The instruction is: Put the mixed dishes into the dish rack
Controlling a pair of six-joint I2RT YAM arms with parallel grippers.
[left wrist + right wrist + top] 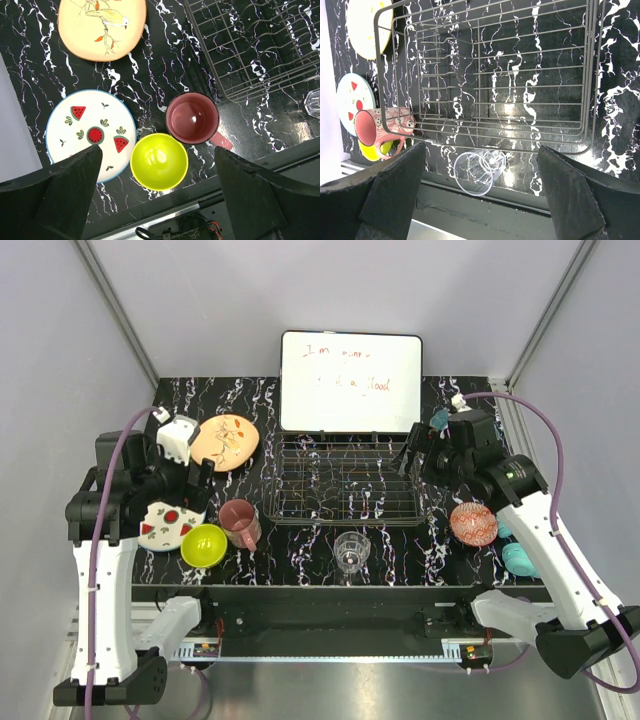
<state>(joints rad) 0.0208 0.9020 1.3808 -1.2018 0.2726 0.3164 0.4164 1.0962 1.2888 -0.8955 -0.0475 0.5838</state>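
Hovering with left end effector (157, 155) spread wide over green bowl (159, 161), mug (192, 118) just ahead; right end effector (481, 150) equally wide over empty rack (490, 75), glass just in front of it. Probably first pick: descend, straddle a rim, close.

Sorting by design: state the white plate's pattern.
White plate: red watermelon slices, green leaves, blue rim; clearest from left wrist.

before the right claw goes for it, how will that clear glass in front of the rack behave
The glass looks thin and see-through, so it is probably fragile and slippery; grip gently. It stands upright in front of the rack, so a sideways push would likely tip it, and its round wall could then roll.
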